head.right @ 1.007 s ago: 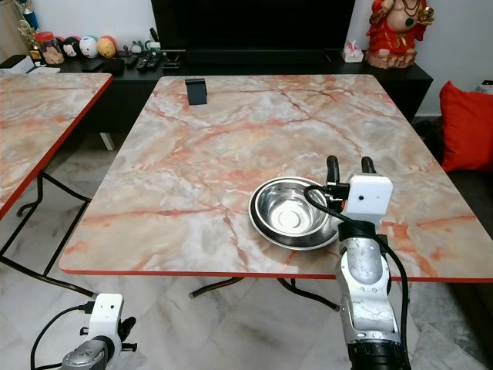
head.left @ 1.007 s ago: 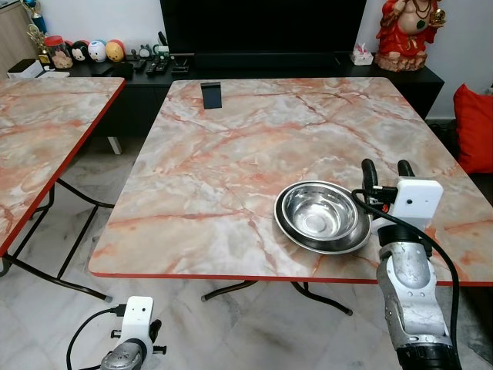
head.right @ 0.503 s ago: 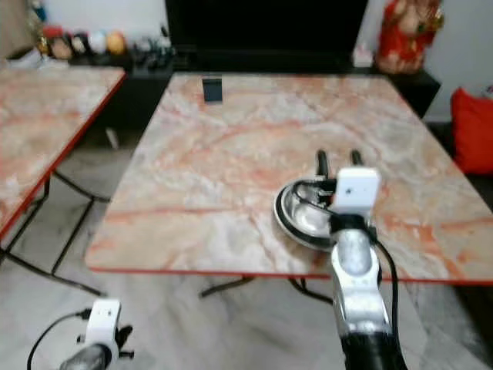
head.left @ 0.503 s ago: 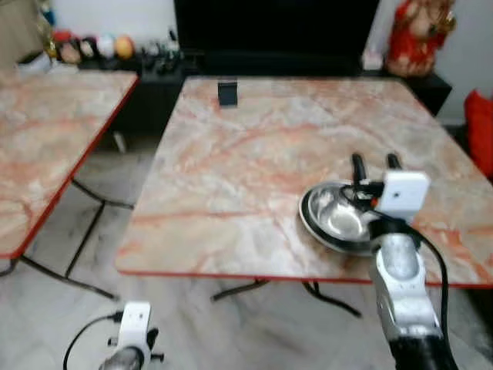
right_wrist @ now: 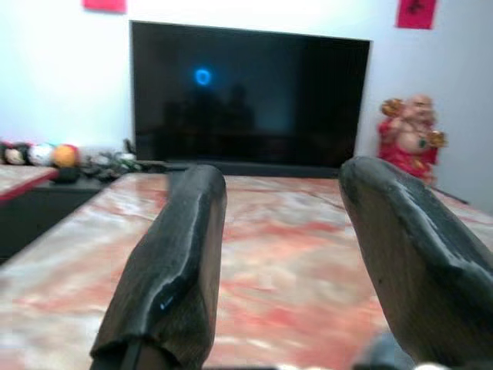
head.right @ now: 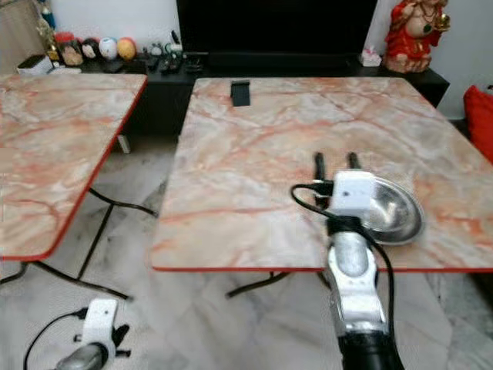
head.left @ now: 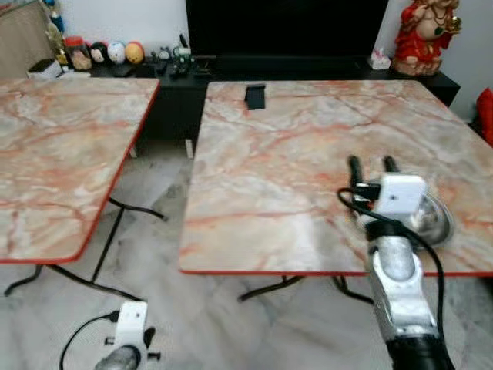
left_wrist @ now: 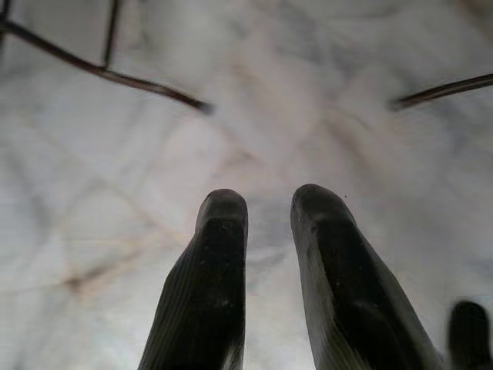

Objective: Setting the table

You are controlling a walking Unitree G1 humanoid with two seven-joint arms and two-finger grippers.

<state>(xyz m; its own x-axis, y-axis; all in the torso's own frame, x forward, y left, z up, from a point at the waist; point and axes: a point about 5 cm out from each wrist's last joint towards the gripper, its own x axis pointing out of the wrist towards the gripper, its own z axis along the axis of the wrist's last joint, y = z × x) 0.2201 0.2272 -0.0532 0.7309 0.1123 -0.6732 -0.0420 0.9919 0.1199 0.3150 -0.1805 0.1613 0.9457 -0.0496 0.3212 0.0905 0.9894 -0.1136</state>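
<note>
Two nested steel bowls sit near the front right of the marble table, partly hidden behind my right wrist. My right gripper hovers over the table just left of the bowls, open and empty. In the right wrist view its fingers stand wide apart, facing down the tabletop toward the TV. My left gripper hangs low over the floor tiles with a narrow gap between its fingers and nothing in it.
A second marble table stands to the left, with a floor gap between the two. A small black object lies at the far edge of the near table. Behind are a dark TV cabinet, a red statue and a red cushion.
The whole view has shifted, bringing more of the left table into sight. My right gripper, earlier at the bowls' right rim, now stands to their left. The bowls lie where they were.
</note>
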